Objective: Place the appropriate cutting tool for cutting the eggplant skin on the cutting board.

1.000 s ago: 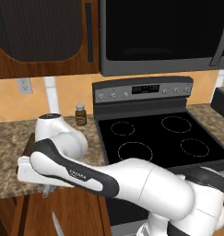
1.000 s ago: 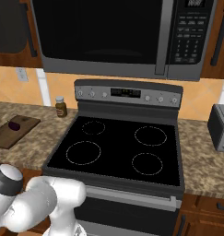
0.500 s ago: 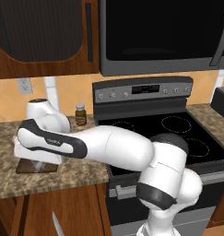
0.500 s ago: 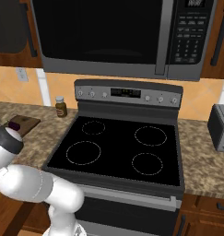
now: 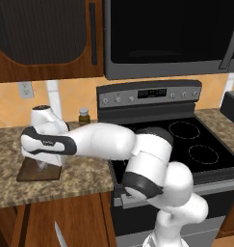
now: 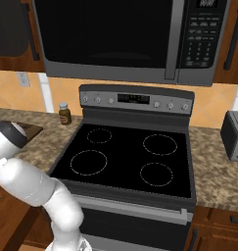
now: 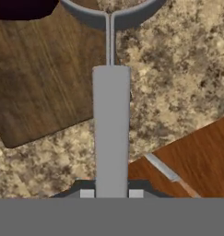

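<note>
The gripper (image 7: pixel 111 193) is clamping the peeler's (image 7: pixel 111 129) grey handle between its fingers, its looped head reaching over the cutting board's (image 7: pixel 44 83) edge, near the eggplant (image 7: pixel 21 7) around the board's middle.

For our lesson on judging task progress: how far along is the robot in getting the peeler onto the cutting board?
Done: the peeler is picked up, clamped in the gripper. In hand: it hangs above the counter beside the cutting board, where the eggplant lies. Left: move over the board, lower and release.
</note>
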